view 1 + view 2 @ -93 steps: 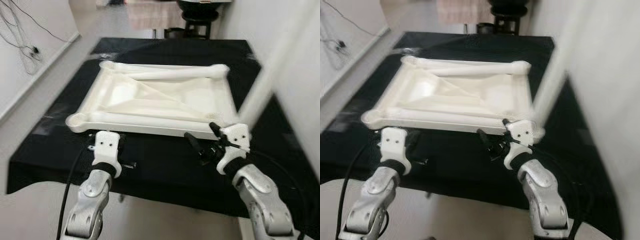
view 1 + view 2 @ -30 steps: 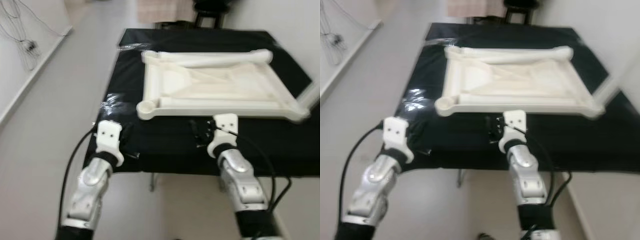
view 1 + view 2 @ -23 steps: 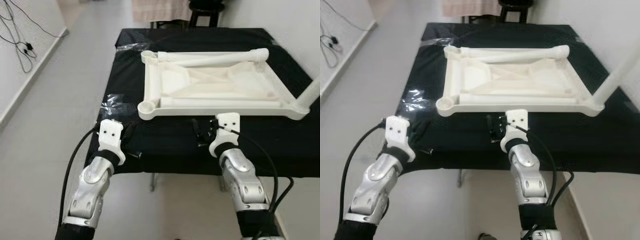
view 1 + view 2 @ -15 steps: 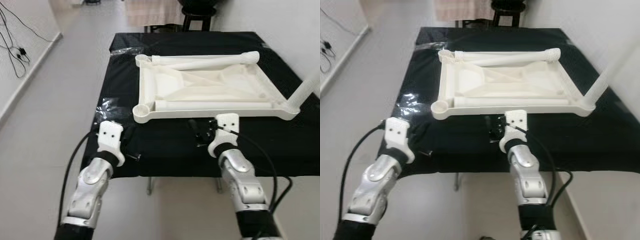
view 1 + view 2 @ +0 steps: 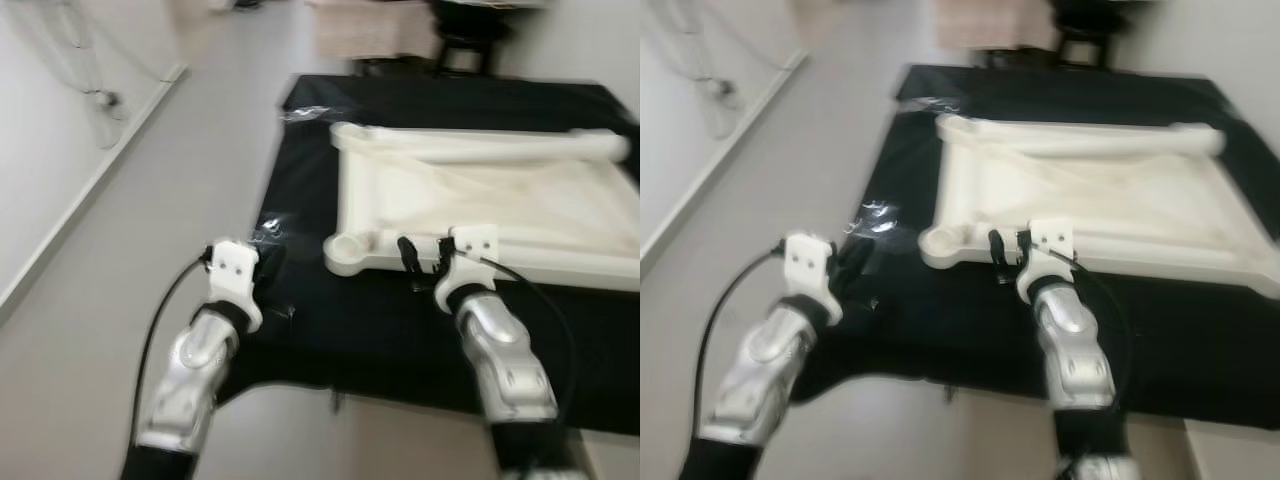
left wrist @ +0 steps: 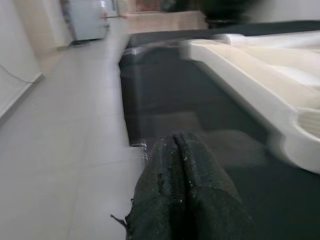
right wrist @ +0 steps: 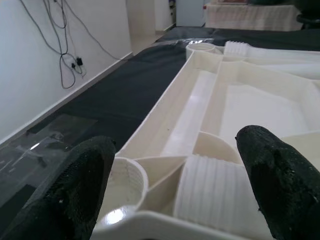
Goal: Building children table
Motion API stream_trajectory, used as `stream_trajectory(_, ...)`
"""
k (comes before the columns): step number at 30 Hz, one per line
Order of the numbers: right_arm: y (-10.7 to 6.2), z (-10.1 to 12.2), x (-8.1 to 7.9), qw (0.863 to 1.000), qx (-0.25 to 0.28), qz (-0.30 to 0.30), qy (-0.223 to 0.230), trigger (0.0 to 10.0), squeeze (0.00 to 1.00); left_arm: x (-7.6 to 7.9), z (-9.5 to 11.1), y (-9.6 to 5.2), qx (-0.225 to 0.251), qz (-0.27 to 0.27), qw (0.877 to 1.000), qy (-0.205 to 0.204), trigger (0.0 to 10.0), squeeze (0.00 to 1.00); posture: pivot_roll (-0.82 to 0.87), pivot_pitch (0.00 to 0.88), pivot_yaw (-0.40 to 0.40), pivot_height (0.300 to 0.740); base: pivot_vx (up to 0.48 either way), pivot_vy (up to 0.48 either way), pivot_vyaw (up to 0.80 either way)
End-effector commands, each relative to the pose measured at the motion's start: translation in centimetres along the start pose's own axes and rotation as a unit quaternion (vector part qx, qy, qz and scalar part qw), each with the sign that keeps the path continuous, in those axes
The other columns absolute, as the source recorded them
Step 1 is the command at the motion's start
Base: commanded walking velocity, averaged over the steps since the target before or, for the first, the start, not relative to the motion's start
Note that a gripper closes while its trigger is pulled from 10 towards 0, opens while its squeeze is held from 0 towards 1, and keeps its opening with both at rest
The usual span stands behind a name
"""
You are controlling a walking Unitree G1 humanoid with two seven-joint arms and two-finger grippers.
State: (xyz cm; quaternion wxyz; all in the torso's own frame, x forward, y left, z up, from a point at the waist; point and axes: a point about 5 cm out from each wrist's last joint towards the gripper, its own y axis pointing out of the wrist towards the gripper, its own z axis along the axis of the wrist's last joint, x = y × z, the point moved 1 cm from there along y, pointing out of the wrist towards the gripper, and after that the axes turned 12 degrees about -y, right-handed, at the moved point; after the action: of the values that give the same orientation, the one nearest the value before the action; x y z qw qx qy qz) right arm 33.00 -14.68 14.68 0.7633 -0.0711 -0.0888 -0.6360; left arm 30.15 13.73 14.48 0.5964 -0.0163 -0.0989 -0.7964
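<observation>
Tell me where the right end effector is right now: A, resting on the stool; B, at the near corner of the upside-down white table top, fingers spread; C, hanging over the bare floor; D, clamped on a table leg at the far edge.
B: the right end effector has its fingers spread before the round leg socket at the near corner of the upturned white table top.

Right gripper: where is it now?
In the left eye view the right gripper sits at the near edge of the white tabletop, beside its near-left corner socket, jaws open.
</observation>
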Motion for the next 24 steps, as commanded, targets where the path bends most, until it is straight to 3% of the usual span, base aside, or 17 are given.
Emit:
stream_trajectory(1, -0.5, -0.8, 1.5, 1.0, -0.012, -0.02, 0.002, 10.0, 0.0, 1.2, 0.1, 0.4, 0.004, -0.022, 1.0, 0.0, 10.0, 0.0, 0.03, 0.106, -0.001, 0.74, 0.352, 0.0, -0.8)
stream_trajectory(7, -0.6, -0.8, 1.6, 1.0, -0.011, -0.023, 0.008, 10.0, 0.0, 1.3, 0.3, 0.5, 0.006, -0.025, 1.0, 0.014, 10.0, 0.0, 0.03, 0.107, -0.001, 0.74, 0.319, 0.0, -0.8)
stream_trajectory(11, -0.6, -0.8, 1.7, 1.0, -0.006, -0.027, 0.012, 10.0, 0.0, 1.9, 0.8, 0.6, 0.015, -0.053, 0.998, 0.025, 10.0, 0.0, 0.03, 0.107, -0.001, 0.74, 0.0, 0.0, 0.0)
stream_trajectory(12, -0.6, -0.8, 1.7, 1.0, -0.007, -0.027, 0.008, 10.0, 0.0, 2.8, 1.3, 0.6, 0.017, -0.089, 0.996, 0.021, 10.0, 0.0, 0.03, 0.107, -0.002, 0.74, 0.0, 0.0, 0.0)
stream_trajectory(13, -0.6, -0.8, 1.7, 1.0, -0.005, -0.025, 0.016, 10.0, 0.0, 4.3, 2.4, 0.7, 0.023, -0.158, 0.987, 0.023, 10.0, 0.0, 0.03, 0.107, -0.003, 0.74, 0.0, 0.0, -0.8)
stream_trajectory(19, -0.6, -0.7, 1.8, 0.999, -0.002, -0.027, 0.024, 10.0, 0.0, 5.2, 3.7, 0.7, 0.031, -0.212, 0.976, 0.046, 10.0, 0.0, 0.03, 0.106, -0.001, 0.74, 0.0, 0.0, -0.8)
stream_trajectory(24, -0.6, -0.7, 2.0, 0.999, 0.0, -0.032, 0.032, 10.0, 0.0, 5.8, 5.1, 0.9, 0.033, -0.265, 0.957, 0.116, 10.0, 0.0, 0.03, 0.104, 0.002, 0.74, 0.0, 0.0, -0.8)
